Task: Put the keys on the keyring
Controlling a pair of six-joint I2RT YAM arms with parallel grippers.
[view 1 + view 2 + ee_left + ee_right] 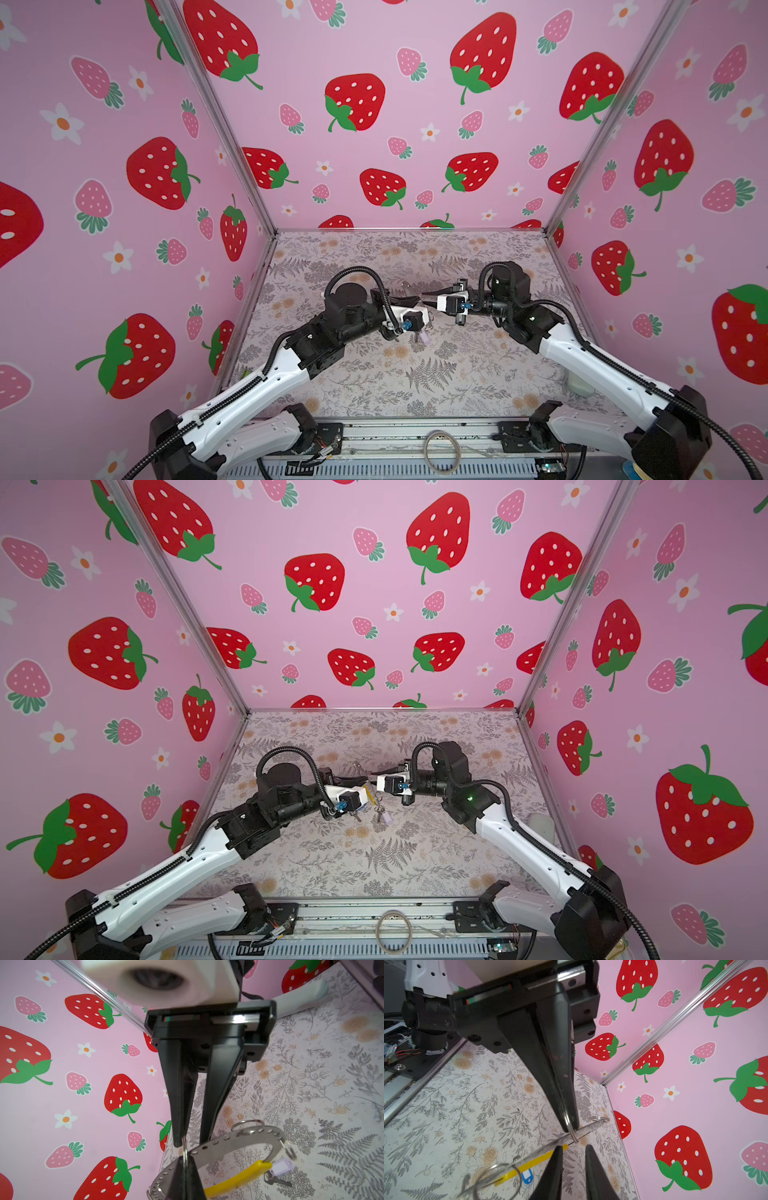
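Floral-print table (419,386) fills the lower centre of both top views. Both arms reach in and meet near its middle.

Plain pale hoop (424,452) sits on the metal rail at bottom centre, well apart from the work.

Left gripper (571,1128): jaws closed tight, pinching one small metal loop (572,1134) of the keyring (245,1136).

Right gripper (192,1141): fingers partly apart, tips just beside that same loop. Nothing is clearly clamped, and contact cannot be told.

Keyring is held off the table between the two grippers, just below mid-height at the centre of both top views. Its yellow section (239,1178) hangs on the lower side.

Lilac-tagged key (387,817) lies flat on the table, just below and right of the grippers' meeting point.

Blue-tagged key (527,1176) shows past the yellow section in the right wrist view; whether it is threaded cannot be told
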